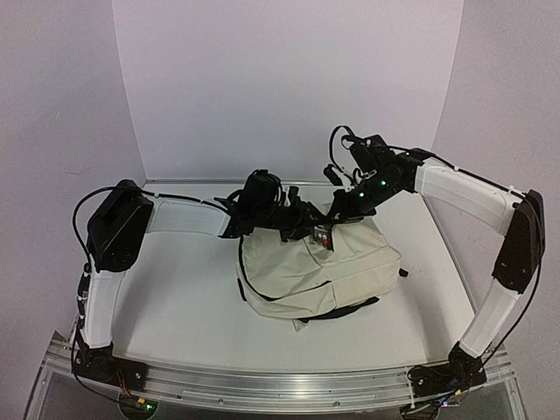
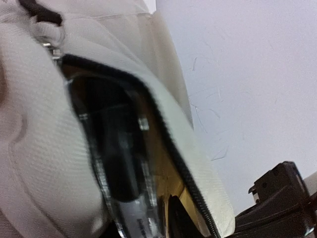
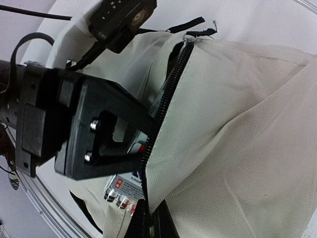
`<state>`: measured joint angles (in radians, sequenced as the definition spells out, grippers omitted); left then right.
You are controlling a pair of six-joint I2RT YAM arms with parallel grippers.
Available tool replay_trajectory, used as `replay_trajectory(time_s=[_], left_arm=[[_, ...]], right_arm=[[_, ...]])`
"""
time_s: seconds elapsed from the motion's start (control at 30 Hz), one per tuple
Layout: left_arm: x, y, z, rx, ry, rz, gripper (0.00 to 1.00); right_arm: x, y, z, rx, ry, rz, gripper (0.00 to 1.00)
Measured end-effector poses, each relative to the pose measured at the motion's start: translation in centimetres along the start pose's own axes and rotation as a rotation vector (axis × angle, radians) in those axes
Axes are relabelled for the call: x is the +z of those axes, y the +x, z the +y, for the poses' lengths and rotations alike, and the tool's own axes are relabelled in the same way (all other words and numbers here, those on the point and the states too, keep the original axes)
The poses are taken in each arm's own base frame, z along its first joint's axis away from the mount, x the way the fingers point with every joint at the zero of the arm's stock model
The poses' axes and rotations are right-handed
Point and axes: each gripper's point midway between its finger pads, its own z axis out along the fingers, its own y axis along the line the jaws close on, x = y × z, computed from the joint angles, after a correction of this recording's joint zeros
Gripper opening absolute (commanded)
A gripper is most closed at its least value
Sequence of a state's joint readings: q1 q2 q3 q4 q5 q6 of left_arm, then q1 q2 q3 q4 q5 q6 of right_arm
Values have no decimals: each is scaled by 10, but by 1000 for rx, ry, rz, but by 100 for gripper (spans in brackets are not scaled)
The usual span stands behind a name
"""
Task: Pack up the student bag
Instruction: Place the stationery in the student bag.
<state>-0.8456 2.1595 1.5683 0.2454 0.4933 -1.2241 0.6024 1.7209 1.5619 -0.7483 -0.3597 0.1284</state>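
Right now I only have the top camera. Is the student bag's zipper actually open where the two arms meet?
Observer: Yes. In the right wrist view the zipper on the student bag is parted, its black teeth running down the cream edge.
Operator: What's the small thing there?
Observer: A clear pack of pens with black and red ends, at the opening beside the left gripper; clamped or not, I can't tell.
Operator: Anything inside?
Observer: The left wrist view shows a black item in clear packaging through the mouth.

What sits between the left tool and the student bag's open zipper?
A clear pack of pens, beneath the left tool, partly inside the student bag; right wrist view.
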Motion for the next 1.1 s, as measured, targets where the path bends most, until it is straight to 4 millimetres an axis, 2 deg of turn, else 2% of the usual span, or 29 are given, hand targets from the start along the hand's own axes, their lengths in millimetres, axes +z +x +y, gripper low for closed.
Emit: replay_trajectory(time_s=[0.13, 0.2, 0.27, 0.4, 0.53, 0.63, 0.83, 0.97, 1.03, 1.1], left_arm=[[-7, 4, 9, 24, -56, -4, 46], [-20, 10, 14, 28, -100, -5, 48], [-36, 16, 10, 36, -132, -9, 49], [-61, 21, -3, 53, -168, -22, 44], [-68, 22, -2, 72, -199, -27, 33], [-62, 21, 10, 67, -239, -15, 27], [-34, 13, 25, 60, -255, 9, 11], [-10, 10, 10, 98, -204, 52, 3], [-1, 15, 1, 119, -180, 86, 1], [4, 25, -4, 142, -161, 125, 4]], right_arm=[[3, -5, 5, 16, -15, 0, 0], [4, -4, 7, 22, -24, 2, 0], [4, -4, 8, 26, -28, 3, 0], [4, -4, 9, 32, -33, 4, 0], [4, -3, 11, 33, -43, 7, 0], [5, -2, 12, 34, -52, 10, 0], [5, -2, 13, 34, -61, 11, 0], [5, -1, 13, 36, -61, 13, 0], [5, -1, 12, 39, -60, 12, 0], [5, -2, 12, 43, -60, 12, 0]])
